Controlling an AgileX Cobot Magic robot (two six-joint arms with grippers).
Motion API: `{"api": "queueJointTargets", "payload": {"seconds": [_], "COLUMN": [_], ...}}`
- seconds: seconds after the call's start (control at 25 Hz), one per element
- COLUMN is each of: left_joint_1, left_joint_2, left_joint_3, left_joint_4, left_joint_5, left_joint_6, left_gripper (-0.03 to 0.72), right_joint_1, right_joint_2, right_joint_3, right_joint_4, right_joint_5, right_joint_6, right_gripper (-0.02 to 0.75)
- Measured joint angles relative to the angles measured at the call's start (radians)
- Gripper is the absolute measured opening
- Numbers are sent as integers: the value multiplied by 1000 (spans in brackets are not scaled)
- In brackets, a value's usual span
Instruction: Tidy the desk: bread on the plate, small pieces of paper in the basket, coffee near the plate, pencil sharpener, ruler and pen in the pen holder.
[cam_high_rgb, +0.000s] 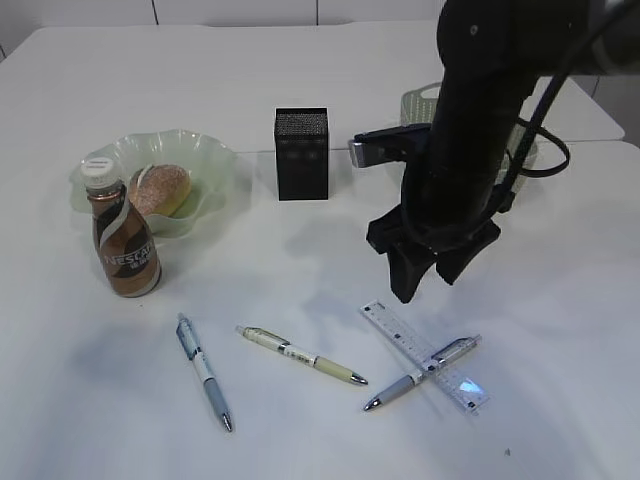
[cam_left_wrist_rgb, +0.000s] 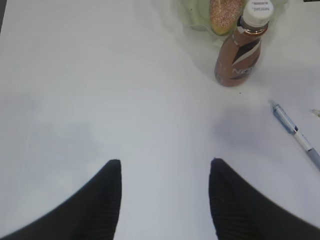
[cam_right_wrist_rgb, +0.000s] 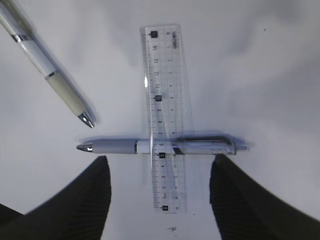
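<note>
Beneath the wide-open right pincer (cam_right_wrist_rgb: 160, 192), the ruler (cam_right_wrist_rgb: 165, 117) lies crosswise over a pen (cam_right_wrist_rgb: 160, 147).

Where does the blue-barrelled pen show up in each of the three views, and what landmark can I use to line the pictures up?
Exterior view: the blue-barrelled pen lies lower left on the white table, below the brown coffee bottle.
Left wrist view: the same pen lies at the right edge, below and right of the bottle.
Right wrist view: not in it.
Shared landmark: the coffee bottle, in the exterior and left wrist views only.
</note>
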Motion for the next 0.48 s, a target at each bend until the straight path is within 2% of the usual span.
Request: {"api": "queueJointTargets", "payload": {"seconds": [0.48], "left_joint_1": [0], "left_joint_2": [0], "left_joint_3": [0], "left_joint_4": [0], "left_joint_5": [-17], "left_joint_6": [0], "left_gripper": [393], "right_joint_1": [9], "right_joint_2": [-1], "right_joint_3": [14], "right_joint_4": [0], "right_joint_5": [-9], "right_joint_6": [-2], "right_gripper": [492]}}
